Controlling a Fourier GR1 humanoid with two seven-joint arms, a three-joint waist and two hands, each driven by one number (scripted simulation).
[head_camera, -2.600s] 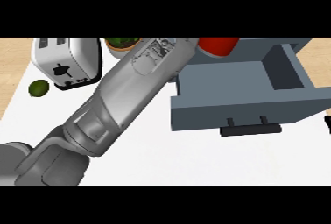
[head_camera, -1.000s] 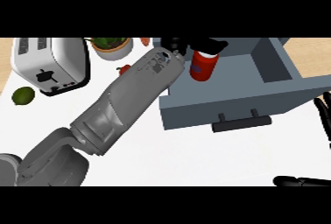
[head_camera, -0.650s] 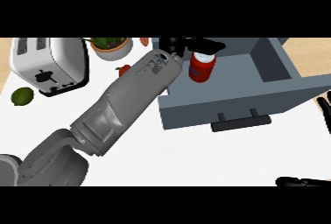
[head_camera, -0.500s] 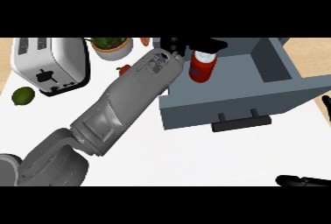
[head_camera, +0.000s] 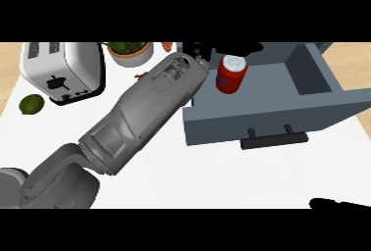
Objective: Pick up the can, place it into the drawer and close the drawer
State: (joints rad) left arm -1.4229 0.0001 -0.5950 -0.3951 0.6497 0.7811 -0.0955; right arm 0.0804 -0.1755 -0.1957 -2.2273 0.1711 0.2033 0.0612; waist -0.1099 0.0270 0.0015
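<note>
**Can upright in the open drawer**

Left hand (head_camera: pixel 217 48) fingers spread just above the can (head_camera: pixel 230 74), not gripping it. Can stands inside the grey drawer (head_camera: pixel 268 115). Right hand (head_camera: pixel 339 204) barely shows at the lower edge; fingers' state unclear. Toaster (head_camera: pixel 62 71) sits at the table's (head_camera: pixel 203 176) left.

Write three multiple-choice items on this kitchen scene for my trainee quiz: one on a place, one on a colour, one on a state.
1. Where is the can?
A. On the toaster
B. Inside the drawer
C. Beside the lime

2. What colour is the can's body?
A. Red
B. Green
C. Yellow

3. The drawer is:
A. Shut
B. Pulled open
C. Missing its handle

Answers:
1 B: the can stands upright within the drawer walls, by the left robot hand.
2 A: its body is red under a pale top.
3 B: the drawer's grey inside shows, with its black handle facing the robot.
</note>
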